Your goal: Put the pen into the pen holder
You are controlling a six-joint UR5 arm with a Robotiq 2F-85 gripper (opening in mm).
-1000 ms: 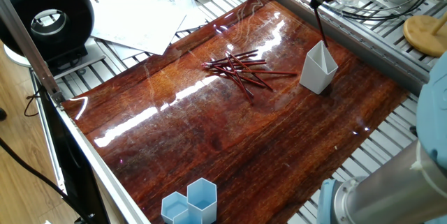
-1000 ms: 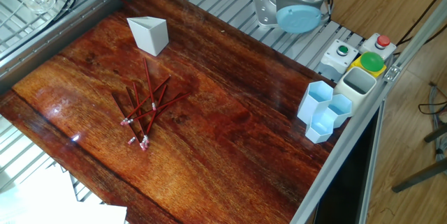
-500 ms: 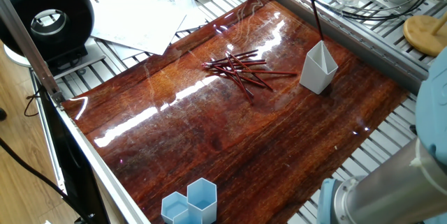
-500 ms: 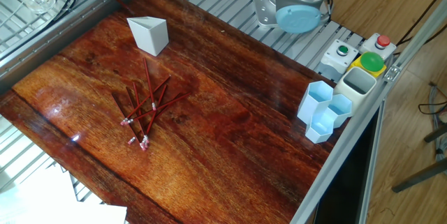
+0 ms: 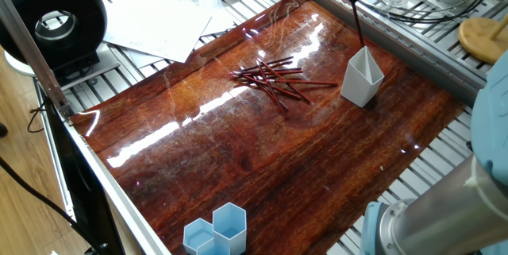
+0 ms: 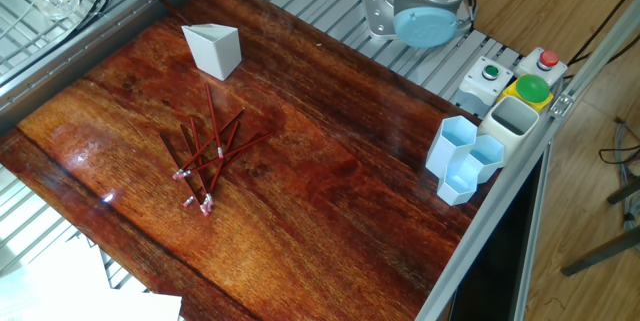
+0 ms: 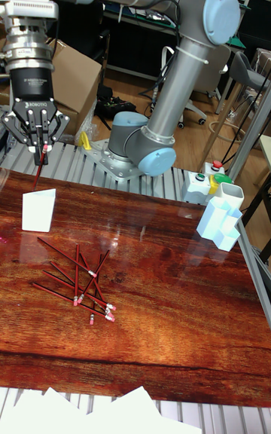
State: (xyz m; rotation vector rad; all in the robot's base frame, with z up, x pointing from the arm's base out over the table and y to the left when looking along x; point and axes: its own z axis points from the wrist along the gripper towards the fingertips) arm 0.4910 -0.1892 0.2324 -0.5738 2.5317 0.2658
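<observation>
At the far left of the tall fixed view you have the gripper [image 7: 40, 149] hanging over the back edge of the table [image 7: 165, 291], its fingers clamped on the top of a dark red pen [image 7: 38, 174]. The pen slants down with its tip just above the rim of the white pen holder [image 7: 38, 210], which stands upright on the glossy reddish wood near the left edge.

Right of the holder and nearer you, a loose pile of red pens [image 7: 79, 283] lies crossed on the board, one pen's tip almost reaching the holder.

Further right, the arm's grey and light blue base [image 7: 139, 149] sits on the slatted metal frame behind the board. At the right edge, light blue hexagonal cups [image 7: 218, 224] stand beside a white box with coloured buttons [image 7: 197, 185].

Behind the table you see a cardboard box [image 7: 71, 87], an office chair and wood flooring.
</observation>
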